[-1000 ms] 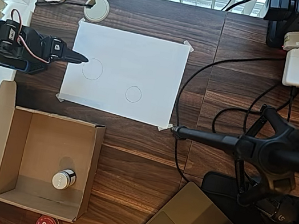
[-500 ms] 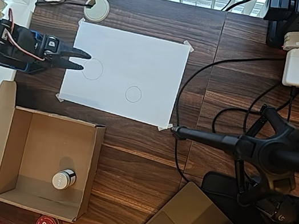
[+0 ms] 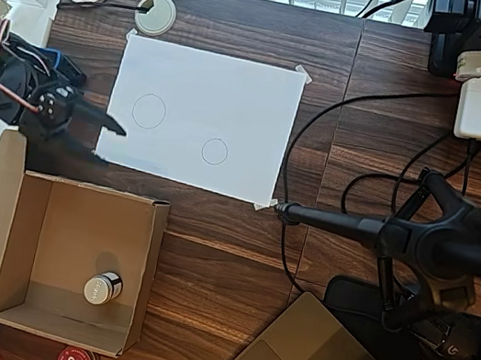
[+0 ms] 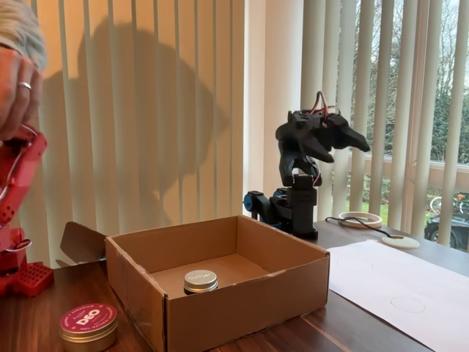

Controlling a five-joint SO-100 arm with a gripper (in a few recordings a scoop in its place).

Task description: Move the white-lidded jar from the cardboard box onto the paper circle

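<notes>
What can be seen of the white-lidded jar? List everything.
The small, short, round white-lidded jar has a flat, pale greyish-white lid and dark sides with pale markings. It stands upright with its lid shut on the floor of the large brown corrugated cardboard box, away from the box's walls. Only the box floor touches it. Faint markings on the lid are too small to read.
</notes>
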